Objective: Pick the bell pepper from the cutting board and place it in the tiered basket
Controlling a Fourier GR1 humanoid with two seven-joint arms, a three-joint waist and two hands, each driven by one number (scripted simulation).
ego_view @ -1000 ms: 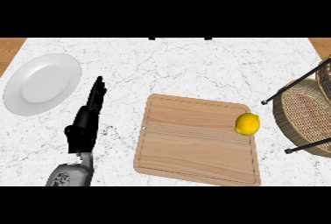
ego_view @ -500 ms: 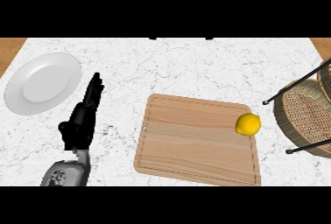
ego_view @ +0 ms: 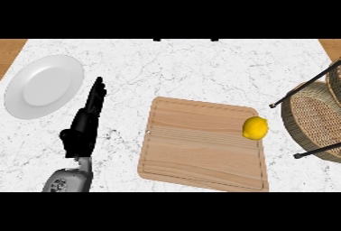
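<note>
Yellow bell pepper (ego_view: 255, 127) at cutting board's (ego_view: 200, 149) right edge

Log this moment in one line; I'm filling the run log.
stage: pre-grasp | pepper: on board, right edge | left hand: open, left of board | right hand: not in view | basket: right of board

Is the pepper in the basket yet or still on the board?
Still on the board: the yellow pepper sits at its right edge, short of the basket.

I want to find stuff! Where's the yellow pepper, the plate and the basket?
yellow pepper (ego_view: 255, 127), head view, its middle.
plate (ego_view: 28, 108), head view, its lower rim.
basket (ego_view: 307, 115), head view, the woven bottom.
</note>
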